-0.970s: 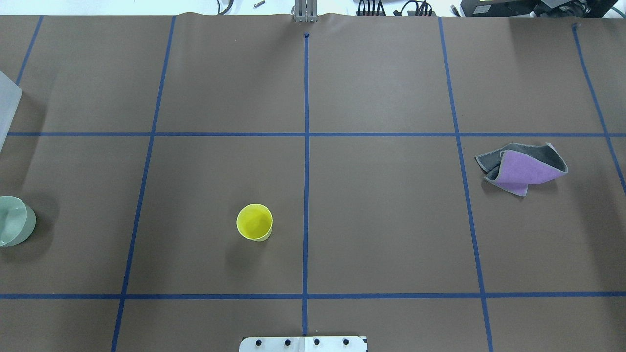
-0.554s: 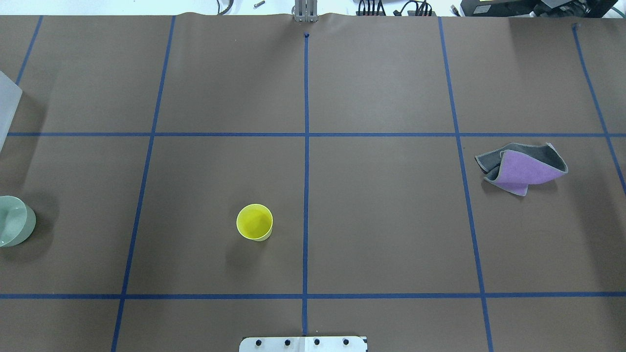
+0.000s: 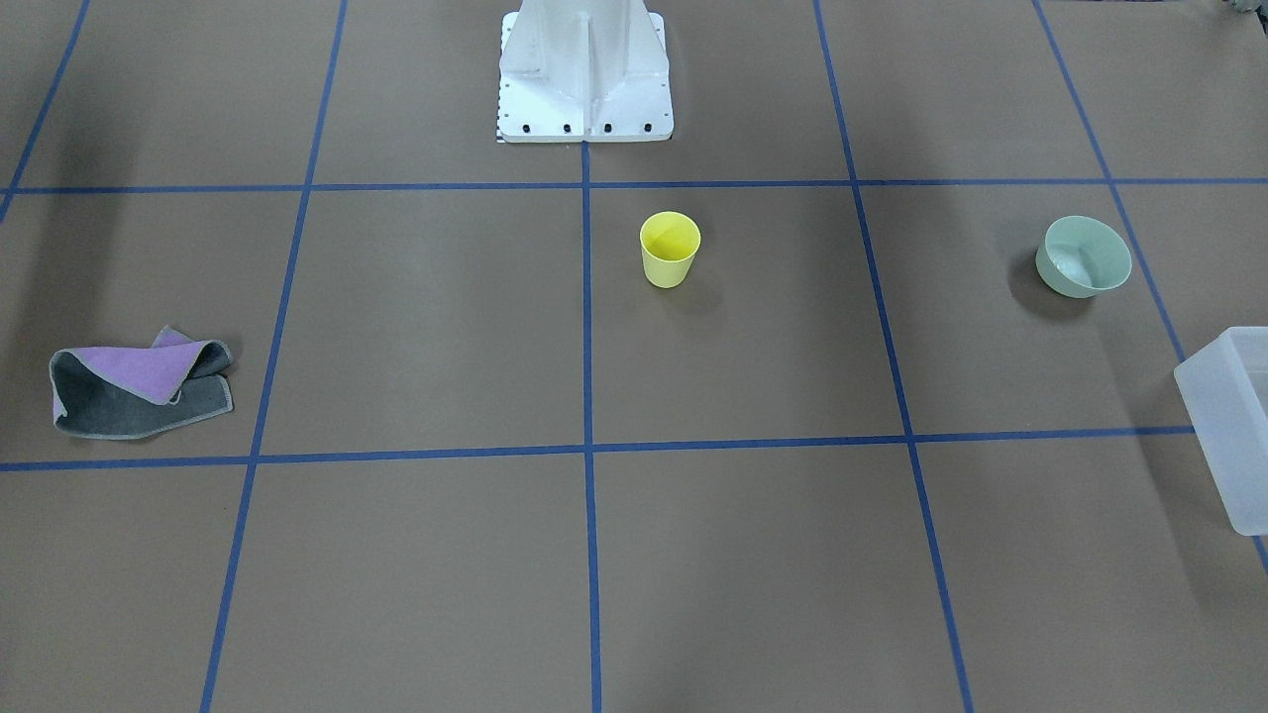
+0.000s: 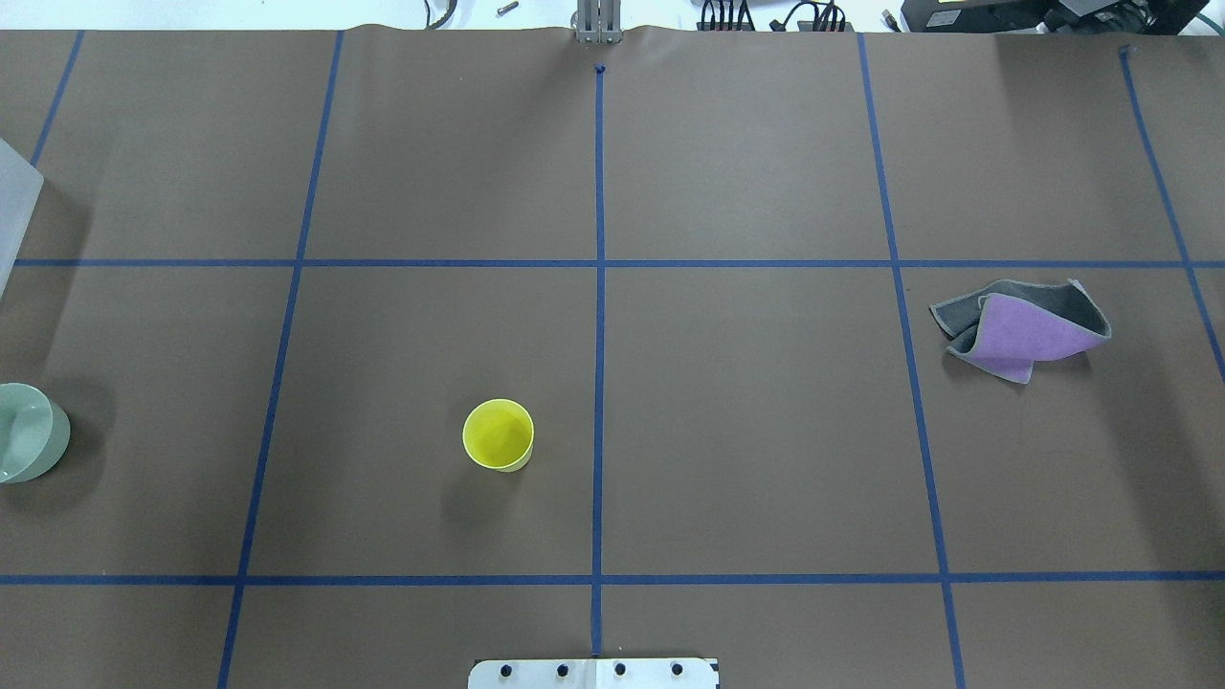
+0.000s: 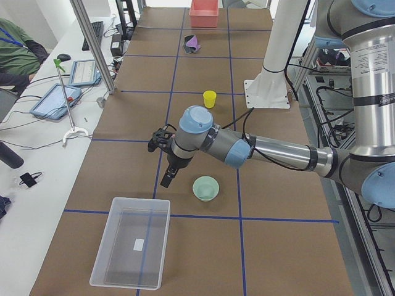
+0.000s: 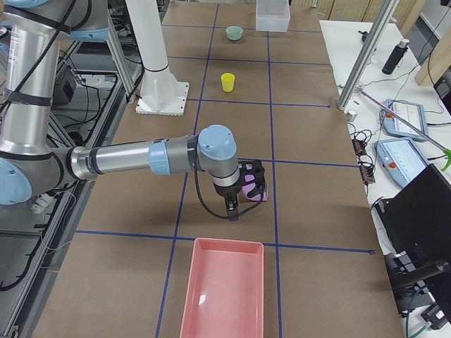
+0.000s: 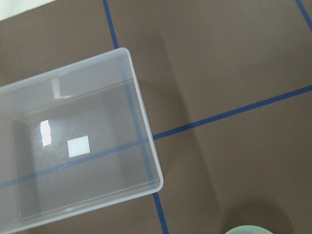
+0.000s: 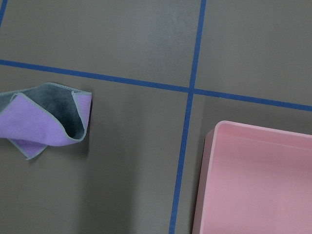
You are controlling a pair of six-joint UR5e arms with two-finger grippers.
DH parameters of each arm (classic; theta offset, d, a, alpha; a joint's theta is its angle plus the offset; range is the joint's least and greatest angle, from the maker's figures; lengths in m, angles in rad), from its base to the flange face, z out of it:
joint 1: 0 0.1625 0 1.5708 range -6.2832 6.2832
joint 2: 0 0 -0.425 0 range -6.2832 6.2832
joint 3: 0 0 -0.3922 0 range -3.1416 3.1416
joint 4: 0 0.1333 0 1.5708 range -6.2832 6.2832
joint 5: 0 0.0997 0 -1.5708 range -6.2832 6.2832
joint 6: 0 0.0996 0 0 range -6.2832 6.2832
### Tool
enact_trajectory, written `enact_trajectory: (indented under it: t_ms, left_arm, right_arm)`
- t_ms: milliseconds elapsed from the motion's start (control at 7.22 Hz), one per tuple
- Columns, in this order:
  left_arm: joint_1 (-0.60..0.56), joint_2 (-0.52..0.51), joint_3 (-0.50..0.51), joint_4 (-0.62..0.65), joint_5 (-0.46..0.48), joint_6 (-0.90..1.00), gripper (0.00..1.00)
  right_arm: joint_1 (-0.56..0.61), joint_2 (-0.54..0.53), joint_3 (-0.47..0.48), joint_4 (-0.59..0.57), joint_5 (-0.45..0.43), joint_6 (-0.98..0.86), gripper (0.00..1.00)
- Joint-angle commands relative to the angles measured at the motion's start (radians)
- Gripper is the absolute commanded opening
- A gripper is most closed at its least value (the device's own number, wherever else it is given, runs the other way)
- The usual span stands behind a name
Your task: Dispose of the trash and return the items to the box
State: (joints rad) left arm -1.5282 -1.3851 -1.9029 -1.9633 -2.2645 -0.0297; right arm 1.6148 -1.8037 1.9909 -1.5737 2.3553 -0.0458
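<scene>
Plainly, both pairs of fingers are released, though they show only in the side views, and neither wrist camera catches them.

We see the left fingers (image 5: pixel 166 180) hanging above the counter (image 4: pixel 766 459), pointing down, holding nothing that we can make out. The box (image 5: pixel 141 200) sits on the counter near them, on the side toward the counter's end, standing upright with its open top facing up. Through the left wrist camera we look down into one corner of the box (image 7: pixel 141 122), with a small white label (image 7: pixel 78 146) on its floor. The pale green bowl (image 5: pixel 205 188) rests just beside the left fingers, apart from the box.

We find the right fingers (image 6: pixel 232 213) well above the counter at the other end. The purple-and-grey cloth (image 8: pixel 44 119) lies crumpled just beside them, partly hidden behind them in the side view. The pink bin (image 6: pixel 229 241) stands near the right fingers, on the side toward that end of the counter, apart from the cloth.

The yellow cup (image 4: pixel 498 435) stands upright between the two pairs of fingers, well apart from both, nearer the left pair.
</scene>
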Motion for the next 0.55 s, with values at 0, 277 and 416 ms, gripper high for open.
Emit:
enact_trajectory:
  t_ms: [0, 277, 416]
  left_arm:
    - [0.032, 0.04, 0.018, -0.124, -0.003, -0.068, 0.99]
    - [0.214, 0.103, 0.028, -0.225, 0.002, -0.364, 0.99]
    - [0.337, 0.147, 0.044, -0.314, 0.058, -0.468, 0.99]
  right_arm:
    - [-0.057, 0.015, 0.035, 0.001, 0.021, 0.113, 1.0]
    - [-0.174, 0.015, 0.046, 0.138, 0.004, 0.343, 1.0]
    - [-0.227, 0.012, 0.045, 0.226, -0.045, 0.459, 1.0]
